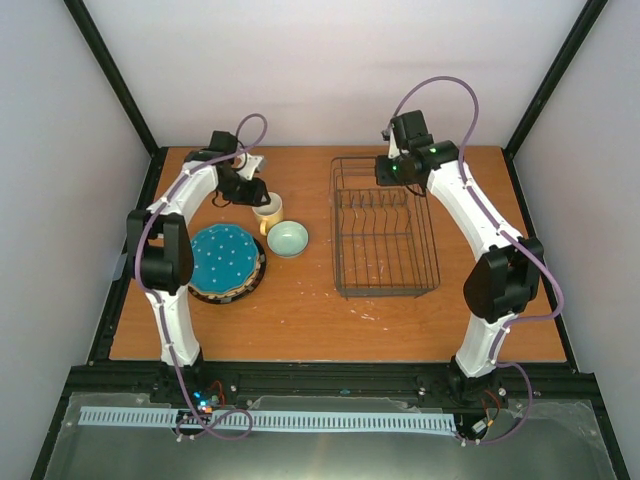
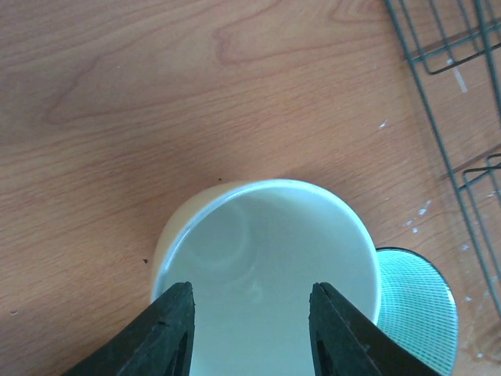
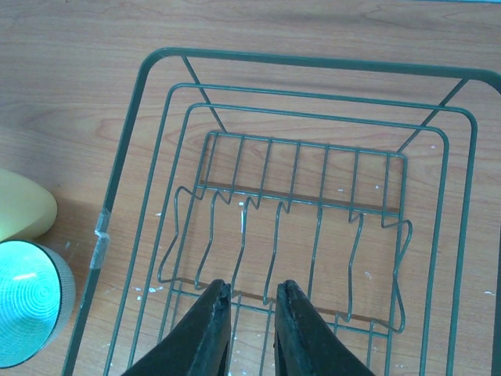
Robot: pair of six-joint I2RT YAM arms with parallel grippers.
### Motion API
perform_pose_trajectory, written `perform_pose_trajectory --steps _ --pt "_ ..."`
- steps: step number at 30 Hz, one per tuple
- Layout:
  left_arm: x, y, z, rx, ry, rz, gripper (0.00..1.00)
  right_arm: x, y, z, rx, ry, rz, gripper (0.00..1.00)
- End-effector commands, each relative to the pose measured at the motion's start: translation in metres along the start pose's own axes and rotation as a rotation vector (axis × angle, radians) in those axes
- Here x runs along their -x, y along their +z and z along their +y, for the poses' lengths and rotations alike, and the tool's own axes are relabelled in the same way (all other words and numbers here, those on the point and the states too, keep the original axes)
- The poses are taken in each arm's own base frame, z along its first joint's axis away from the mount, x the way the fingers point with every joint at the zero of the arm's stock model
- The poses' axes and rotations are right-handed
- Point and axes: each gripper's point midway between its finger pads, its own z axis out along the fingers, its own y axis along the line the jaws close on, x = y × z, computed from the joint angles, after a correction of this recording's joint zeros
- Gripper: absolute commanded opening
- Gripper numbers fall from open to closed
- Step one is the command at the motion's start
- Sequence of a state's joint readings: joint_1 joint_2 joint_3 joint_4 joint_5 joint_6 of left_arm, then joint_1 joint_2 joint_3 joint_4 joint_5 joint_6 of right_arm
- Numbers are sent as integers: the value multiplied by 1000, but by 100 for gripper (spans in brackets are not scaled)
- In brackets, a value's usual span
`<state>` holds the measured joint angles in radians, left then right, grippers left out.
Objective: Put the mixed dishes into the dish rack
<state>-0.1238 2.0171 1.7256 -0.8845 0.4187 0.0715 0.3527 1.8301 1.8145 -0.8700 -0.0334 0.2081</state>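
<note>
The pale yellow mug (image 1: 267,210) stands upright on the table, left of the dish rack (image 1: 384,228). My left gripper (image 1: 254,190) is open and right above the mug (image 2: 258,266), with its fingers (image 2: 168,329) over the mug's mouth and nothing held. The small pale green bowl (image 1: 288,238) sits just beside the mug and also shows in the left wrist view (image 2: 419,309). The teal dotted plate (image 1: 222,257) tops a stack of plates at the left. My right gripper (image 3: 252,294) hovers empty over the far end of the empty wire rack (image 3: 313,204), its jaws a narrow gap apart.
The rack's corner (image 2: 458,94) lies right of the mug. The mug (image 3: 22,207) and bowl (image 3: 27,301) sit left of the rack's left wall. The plates under the teal one are mostly hidden. White walls and black frame posts enclose the table.
</note>
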Motion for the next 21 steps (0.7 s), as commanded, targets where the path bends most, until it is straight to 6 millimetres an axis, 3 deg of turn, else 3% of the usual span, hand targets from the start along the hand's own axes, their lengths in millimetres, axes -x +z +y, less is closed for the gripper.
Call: perform_pose_trajectory --steps 1,5,9,13,16,21 --pt "-9 11 10 112 37 62 43 -2 -6 -2 -14 -36 -1 18" --pt "2 9 7 162 75 38 44 -1 -6 -3 -18 -40 -6 19" --pt "36 -23 -7 166 125 -82 44 -1 -4 -1 -7 -39 -2 19" --pt "55 -49 -12 199 158 -162 45 -3 1 0 4 -39 6 19" --pt "52 -51 -7 235 156 -152 45 -2 2 0 5 -43 7 19" --pt "29 -37 8 282 157 -82 46 -2 5 -1 -2 -49 15 19"
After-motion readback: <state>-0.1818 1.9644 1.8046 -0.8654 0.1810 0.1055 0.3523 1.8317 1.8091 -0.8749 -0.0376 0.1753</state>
